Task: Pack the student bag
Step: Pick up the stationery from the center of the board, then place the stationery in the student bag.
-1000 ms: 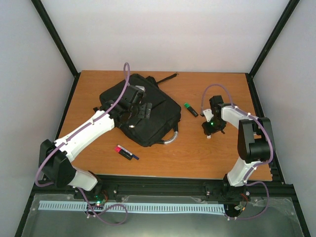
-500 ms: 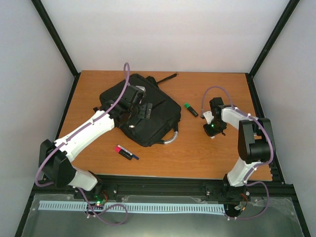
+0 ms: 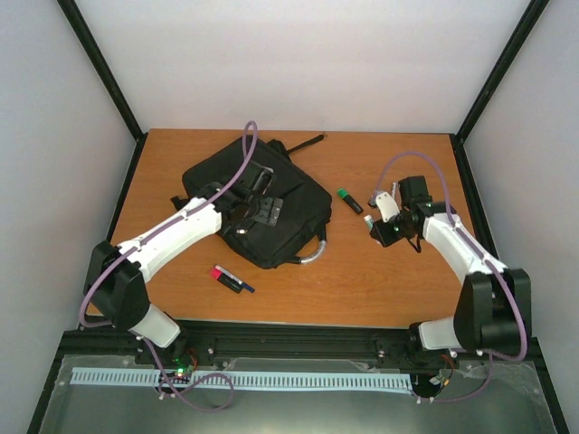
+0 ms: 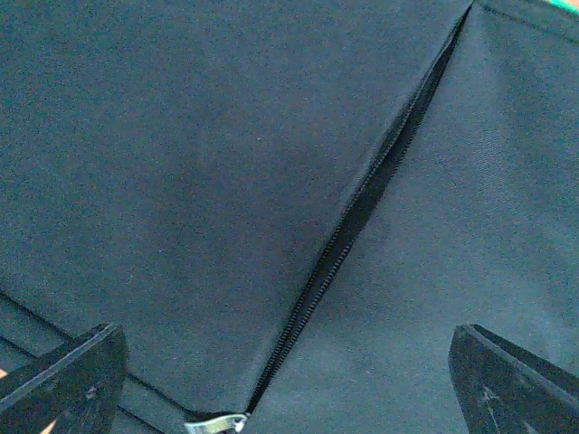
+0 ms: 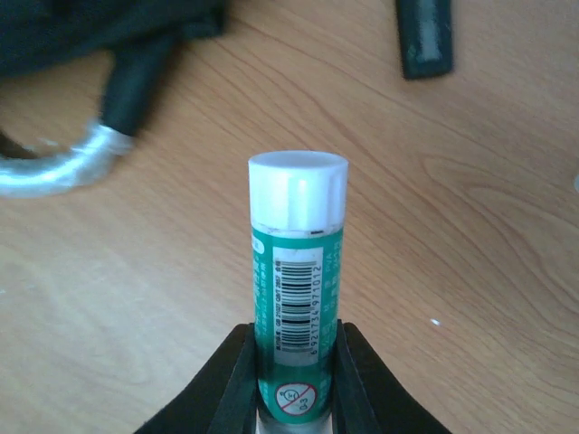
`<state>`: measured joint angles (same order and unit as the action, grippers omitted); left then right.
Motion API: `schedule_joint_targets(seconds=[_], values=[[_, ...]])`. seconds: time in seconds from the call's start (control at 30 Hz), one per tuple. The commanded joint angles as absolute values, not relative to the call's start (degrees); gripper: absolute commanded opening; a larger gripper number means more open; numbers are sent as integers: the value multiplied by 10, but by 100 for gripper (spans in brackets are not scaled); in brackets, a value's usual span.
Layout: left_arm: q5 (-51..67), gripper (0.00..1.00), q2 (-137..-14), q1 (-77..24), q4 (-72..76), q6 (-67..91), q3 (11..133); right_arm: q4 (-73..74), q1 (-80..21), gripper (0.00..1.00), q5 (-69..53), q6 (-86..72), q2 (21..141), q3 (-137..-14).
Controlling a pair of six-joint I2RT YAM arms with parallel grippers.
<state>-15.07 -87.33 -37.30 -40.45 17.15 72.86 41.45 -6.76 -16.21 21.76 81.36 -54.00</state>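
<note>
The student bag (image 3: 289,217) is a large black fabric backpack lying flat at the left centre of the table, with a grey loop handle (image 3: 313,256) at its near right. My left gripper (image 3: 261,194) hovers over the bag, open and empty. In the left wrist view its fingers (image 4: 63,375) stand wide apart above a zip line (image 4: 362,208) that is slightly parted, with the metal zip pull (image 4: 215,422) at the bottom. My right gripper (image 3: 374,228) is shut on a green glue stick with a white cap (image 5: 297,289), held above the table right of the bag.
A green-capped black highlighter (image 3: 349,200) lies between the bag and my right gripper. A red-and-black marker and a pen (image 3: 228,278) lie near the front edge, left of centre. A black strap (image 3: 303,143) trails from the bag's far side.
My right arm has swung out to the right, its gripper now shut on the glue stick at about the same spot. My left gripper has moved slightly lower over the bag.
</note>
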Motion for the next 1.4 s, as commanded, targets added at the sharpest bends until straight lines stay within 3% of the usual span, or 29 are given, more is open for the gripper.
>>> schedule_joint_targets(seconds=[0.0,0.23,0.6,0.7,0.73,0.83,0.97,1.03,1.17,1.23,1.37], values=[[-184,100,-888,-374,-421,139,753,380,-63,5,-257,221,756,-508],[-295,100,-974,-374,-447,114,782,379,-63,6,-270,224,745,-501],[-351,100,-1052,-375,-443,113,815,384,-63,7,-284,232,759,-508],[-401,95,-1077,-377,-435,111,831,382,-63,7,-285,232,758,-507],[-424,89,-1085,-378,-433,108,838,383,-63,7,-287,233,759,-508],[-521,83,-1107,-379,-460,135,863,384,-63,7,-290,233,761,-509],[-494,70,-1070,-389,-415,95,834,383,-63,7,-288,235,761,-508],[-469,55,-1053,-395,-394,74,819,381,-63,7,-288,235,763,-509],[-413,15,-1035,-397,-386,54,815,382,-63,7,-293,234,770,-511],[-385,2,-1021,-397,-375,48,808,382,-63,7,-295,232,771,-511],[-333,1,-994,-397,-366,46,799,379,-63,7,-292,240,766,-508]])
